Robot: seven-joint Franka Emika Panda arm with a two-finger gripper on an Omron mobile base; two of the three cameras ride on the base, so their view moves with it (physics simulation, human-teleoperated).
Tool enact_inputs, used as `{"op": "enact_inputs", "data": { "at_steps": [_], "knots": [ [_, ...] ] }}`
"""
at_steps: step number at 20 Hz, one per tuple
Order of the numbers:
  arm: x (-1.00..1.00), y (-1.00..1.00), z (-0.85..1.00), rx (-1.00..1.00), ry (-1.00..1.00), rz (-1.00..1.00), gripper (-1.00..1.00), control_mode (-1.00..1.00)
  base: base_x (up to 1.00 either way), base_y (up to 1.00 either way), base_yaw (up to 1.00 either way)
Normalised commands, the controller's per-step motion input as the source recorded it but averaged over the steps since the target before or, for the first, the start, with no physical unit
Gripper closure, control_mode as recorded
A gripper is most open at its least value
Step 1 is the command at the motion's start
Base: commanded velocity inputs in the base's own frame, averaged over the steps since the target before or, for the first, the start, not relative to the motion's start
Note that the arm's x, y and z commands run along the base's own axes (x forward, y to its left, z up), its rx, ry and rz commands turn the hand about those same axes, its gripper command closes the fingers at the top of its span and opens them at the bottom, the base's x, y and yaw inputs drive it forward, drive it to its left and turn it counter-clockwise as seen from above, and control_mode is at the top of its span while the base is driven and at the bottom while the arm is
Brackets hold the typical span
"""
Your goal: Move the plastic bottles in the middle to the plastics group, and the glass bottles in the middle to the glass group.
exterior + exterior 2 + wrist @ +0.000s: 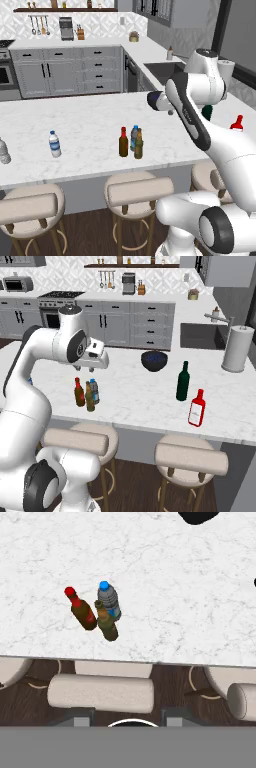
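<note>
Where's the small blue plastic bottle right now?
The blue bottle stands mid-counter near the front edge, in a tight cluster just behind the amber bottle and right of the red-topped brown bottle in the left base view.

Built of glossy white rounded shells, swollen at each joint and tapering between. Capped at the joints with dark grey to black discs, one large one ringed in grey near the base of the arm (220,231). Marked along one upper link by a long dark band running its length. Topped at the highest joint by a flat black cap. Finished at the wrist with a boxy white hand section with small dark details beneath. Showed no loose cables or readable lettering. Ended in two small dark grey squared finger tips (78,716).
</note>
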Motion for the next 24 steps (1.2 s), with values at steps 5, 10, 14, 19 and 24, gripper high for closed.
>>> {"op": "enact_inputs", "data": {
  "at_steps": [5,10,14,19,24],
  "knots": [
    [-0.07,0.01,-0.06,0.0,0.0,0.0,-1.0,-1.0,0.0,0.0,0.0],
    [-0.2,0.28,-0.28,0.0,-0.02,0.0,-1.0,-1.0,0.0,0.0,0.0],
    [0.07,0.44,-0.34,0.0,-0.02,0.0,-1.0,-1.0,0.0,0.0,0.0],
    [0.31,0.39,-0.29,0.0,0.0,0.0,-1.0,-1.0,0.0,0.0,0.0],
    [0.46,0.17,-0.13,0.0,0.0,0.0,-1.0,-1.0,0.0,0.0,0.0]
  ]
}}
